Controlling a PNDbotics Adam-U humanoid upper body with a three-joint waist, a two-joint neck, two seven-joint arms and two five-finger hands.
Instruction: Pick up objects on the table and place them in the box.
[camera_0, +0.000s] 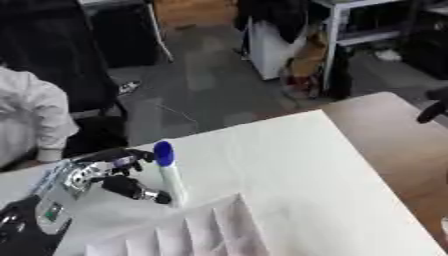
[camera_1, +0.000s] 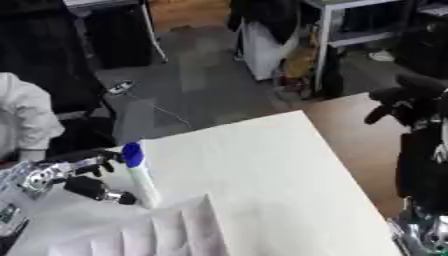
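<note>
In the left eye view, one white box (camera_0: 188, 232) with upright dividers sits at the tabletop's (camera_0: 289, 165) near edge; nothing shows in its compartments. One white bottle with a blue cap (camera_0: 169, 172) stands just behind it, the left hand (camera_0: 109, 172) open beside it.

In the right eye view, the right hand (camera_1: 402, 102) hangs over the right edge, fingers open, empty.

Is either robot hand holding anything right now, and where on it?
The left hand holds nothing, open beside the white bottle's body, below the blue cap. The right hand holds nothing.
</note>
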